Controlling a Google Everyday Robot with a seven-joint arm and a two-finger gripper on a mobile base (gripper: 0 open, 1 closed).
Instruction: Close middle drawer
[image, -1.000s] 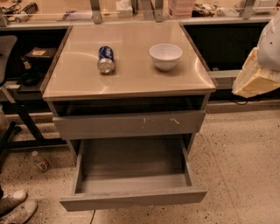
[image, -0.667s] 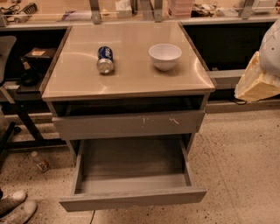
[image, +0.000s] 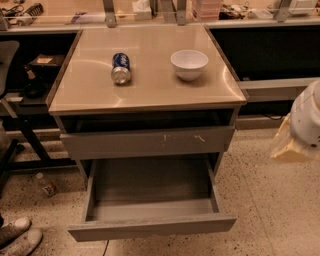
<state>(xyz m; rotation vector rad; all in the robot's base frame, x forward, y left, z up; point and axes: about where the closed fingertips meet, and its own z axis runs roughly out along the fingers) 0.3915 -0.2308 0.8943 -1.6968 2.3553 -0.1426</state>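
Note:
The middle drawer (image: 152, 228) is a wide grey-brown shallow box with a plain flat front. It is pulled far out of the cabinet (image: 145, 100) toward me, and its inside is bare. Above it is the drawer front with white scratch marks (image: 150, 142), standing slightly out from the cabinet. My gripper (image: 299, 129) shows as a white and tan shape at the right edge, level with the scratched front. It is well to the right of the cabinet and touches nothing.
A blue can (image: 120, 68) lies on its side on the cabinet top beside a white bowl (image: 189, 64). A small bottle (image: 46, 184) and shoes (image: 15, 238) are on the speckled floor at left. A black chair (image: 7, 90) stands at left, and counters run behind.
My gripper has moved down along the right edge, from the height of the cabinet top to the height of the scratched drawer front. The drawers have not moved.

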